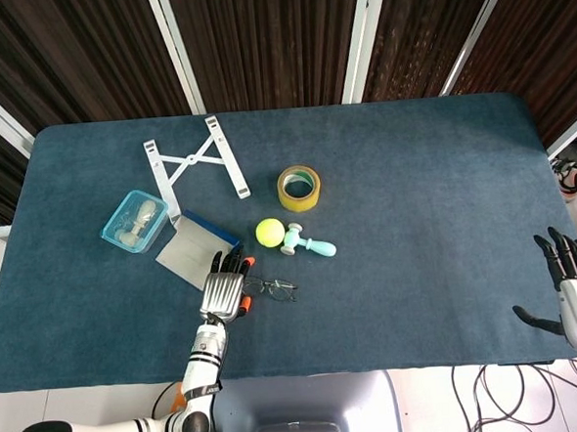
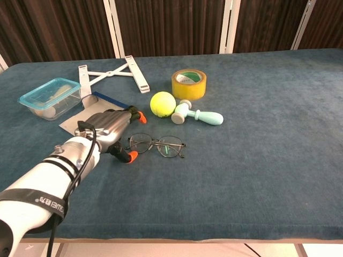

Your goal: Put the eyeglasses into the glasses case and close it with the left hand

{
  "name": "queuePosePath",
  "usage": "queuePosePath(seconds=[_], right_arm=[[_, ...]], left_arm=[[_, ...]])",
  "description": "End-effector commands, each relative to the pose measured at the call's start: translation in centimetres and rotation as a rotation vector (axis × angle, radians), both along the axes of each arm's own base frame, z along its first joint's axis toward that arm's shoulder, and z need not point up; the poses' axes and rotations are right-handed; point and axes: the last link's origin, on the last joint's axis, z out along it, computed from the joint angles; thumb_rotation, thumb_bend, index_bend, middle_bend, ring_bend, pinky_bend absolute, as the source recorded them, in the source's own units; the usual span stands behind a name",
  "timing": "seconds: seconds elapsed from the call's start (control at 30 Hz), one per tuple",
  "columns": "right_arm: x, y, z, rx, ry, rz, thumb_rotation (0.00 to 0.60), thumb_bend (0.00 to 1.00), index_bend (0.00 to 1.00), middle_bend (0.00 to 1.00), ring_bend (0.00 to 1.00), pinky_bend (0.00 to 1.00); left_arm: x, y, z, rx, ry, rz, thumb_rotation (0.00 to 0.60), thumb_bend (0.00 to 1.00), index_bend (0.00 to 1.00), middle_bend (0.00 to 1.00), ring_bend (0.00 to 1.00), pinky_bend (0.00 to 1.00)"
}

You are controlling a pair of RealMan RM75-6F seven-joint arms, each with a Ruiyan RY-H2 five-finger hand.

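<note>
Looking down from the head view: dark blue felt-covered table [image 1: 416, 218] across most of the frame; left hand [image 1: 224, 290] low and left of centre, metal back up, orange-tipped fingers loosely curled, holding nothing; thin wire-framed eyeglasses [image 1: 271, 289] lying flat just right of that hand, whether touching the fingertips cannot be told; open grey glasses case with a blue edge [image 1: 195, 253] just above and left of the hand. Further up-left, clear blue-lidded plastic box [image 1: 133, 222] and white folding metal stand [image 1: 195, 165]; near centre, roll of yellow tape [image 1: 299, 187], yellow-green tennis ball [image 1: 269, 233] and small pale teal-and-white mallet-shaped toy [image 1: 307, 241]. At the lower right corner, right hand [image 1: 573, 290] with dark fingers spread apart, empty, off the table's edge. Turning to the chest view: left hand [image 2: 110, 130] at left centre, fingers bent with orange tips forward, gripping nothing; eyeglasses [image 2: 157, 144] flat on the felt just right of the fingertips, lenses toward frame centre, apart from the case [image 2: 86, 113] partly hidden behind the hand; box [image 2: 49, 97] at far left, stand [image 2: 113, 74] above, tape [image 2: 188, 83], ball [image 2: 162, 104] and toy [image 2: 196, 113] in a cluster mid-frame.
</note>
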Motion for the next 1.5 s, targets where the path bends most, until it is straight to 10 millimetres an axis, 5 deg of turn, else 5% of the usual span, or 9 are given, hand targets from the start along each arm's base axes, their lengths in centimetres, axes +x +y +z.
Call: queuePosePath(seconds=[0.03, 1.17, 1.5], right_arm=[[0.0, 0.0, -0.1, 0.006, 0.0, 0.0, 0.6, 0.1, 0.0, 0.0, 0.0, 0.0], [-0.1, 0.3, 0.3, 0.025, -0.017, 0.005, 0.6, 0.1, 0.0, 0.0, 0.0, 0.0], [0.0, 0.3, 0.0, 0.038, -0.008, 0.005, 0.6, 0.1, 0.0, 0.0, 0.0, 0.0]], left_arm=[[0.3, -0.3, 0.2, -0.009, -0.023, -0.021, 0.6, 0.33, 0.22, 0.0, 0.0, 0.08], [1.7, 0.3, -1.8, 0.02, 0.024, -0.122, 0.6, 0.38, 0.61, 0.07, 0.0, 0.09], [1.0, 0.1, 1.1, 0.08, -0.006, -0.165, 0.6, 0.38, 0.62, 0.08, 0.0, 0.09]])
